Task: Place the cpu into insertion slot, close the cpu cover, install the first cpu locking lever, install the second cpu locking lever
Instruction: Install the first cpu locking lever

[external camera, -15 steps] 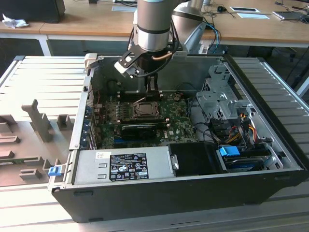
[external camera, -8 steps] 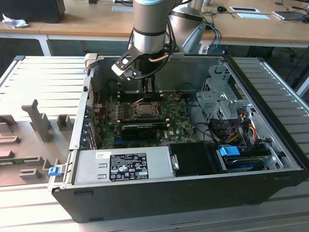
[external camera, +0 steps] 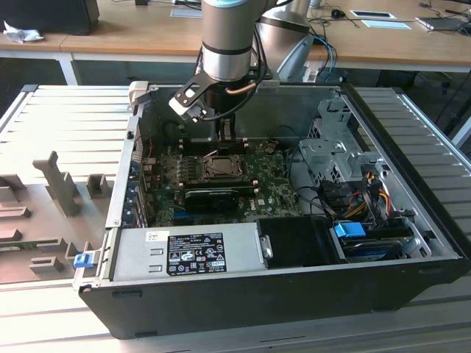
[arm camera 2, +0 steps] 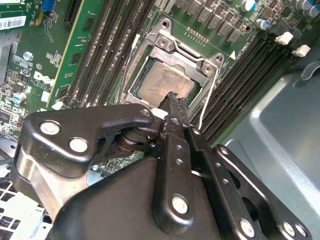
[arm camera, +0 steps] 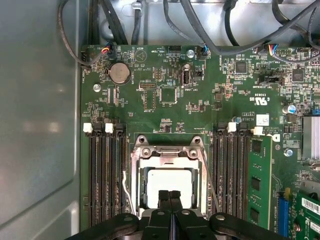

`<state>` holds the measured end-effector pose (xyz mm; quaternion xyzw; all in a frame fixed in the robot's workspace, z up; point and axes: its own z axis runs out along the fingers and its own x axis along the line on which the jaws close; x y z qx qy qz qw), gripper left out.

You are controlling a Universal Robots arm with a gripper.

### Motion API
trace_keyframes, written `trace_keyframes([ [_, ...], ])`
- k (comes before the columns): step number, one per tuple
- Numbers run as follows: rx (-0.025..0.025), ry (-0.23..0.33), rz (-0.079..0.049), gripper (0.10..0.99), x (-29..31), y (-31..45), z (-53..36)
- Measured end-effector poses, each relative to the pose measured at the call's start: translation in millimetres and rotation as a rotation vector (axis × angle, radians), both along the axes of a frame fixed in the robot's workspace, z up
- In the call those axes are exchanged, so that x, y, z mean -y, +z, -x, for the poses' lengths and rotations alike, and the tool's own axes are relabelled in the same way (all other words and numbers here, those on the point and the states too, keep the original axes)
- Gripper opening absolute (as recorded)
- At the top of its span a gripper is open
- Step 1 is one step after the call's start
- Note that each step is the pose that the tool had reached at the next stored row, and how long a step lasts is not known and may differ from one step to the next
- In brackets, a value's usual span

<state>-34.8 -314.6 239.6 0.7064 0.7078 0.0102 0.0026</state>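
Open computer case (external camera: 412, 243) on a ribbed grey table (external camera: 66, 118), with black and grey walls all round as the hard edges and no lid on top. Grey arm (external camera: 228, 37) reaching down into the case from above, toward its far half in the exterior view.

Along the near wall, a silver power supply (external camera: 188, 250), with a black box (external camera: 298, 241) just beside it. On the exterior view's right, a metal drive cage (external camera: 327, 151), with bundled cables (external camera: 368, 187) and a blue clip (external camera: 349, 229) nearer the camera.

Green board (arm camera: 165, 107) across the floor of the case. Bare grey case wall (arm camera: 40, 125) hard against one edge of it in the first wrist view. Loose dark cables (arm camera: 200, 25) draped over another edge.

Long black card (external camera: 213, 197) standing between socket (arm camera: 170, 148) and power supply, near the socket. Rows of dark memory slots (arm camera: 106, 175) tight on two opposite sides of the socket. Open room straight above.

Chip (arm camera: 167, 181) seated flat in the socket, its pale face showing through the square window of the silvery cover (arm camera: 172, 162). Thin wire levers (arm camera: 207, 172) along two sides of the socket. Latched or not, cannot tell.

Black gripper (arm camera: 169, 196) right over one edge of the chip, jaws pressed together with nothing between them. Touching the chip or just above it, cannot tell.
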Motion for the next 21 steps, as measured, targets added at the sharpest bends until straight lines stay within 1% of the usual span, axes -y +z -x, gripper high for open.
trace_keyframes([
  [13, 0.0001, 0.0, 0.0, 0.106, 0.0, 0.2, 0.5],
  [15, 0.0001, 0.0, 0.0, 0.106, 0.0, 1.7, 0.5],
  [19, 0.0, 0.0, 0.0, 0.106, 0.0, 7.9, 0.5],
  [21, -0.0001, 0.0, 0.0, 0.106, 0.0, 12.5, 0.5],
])
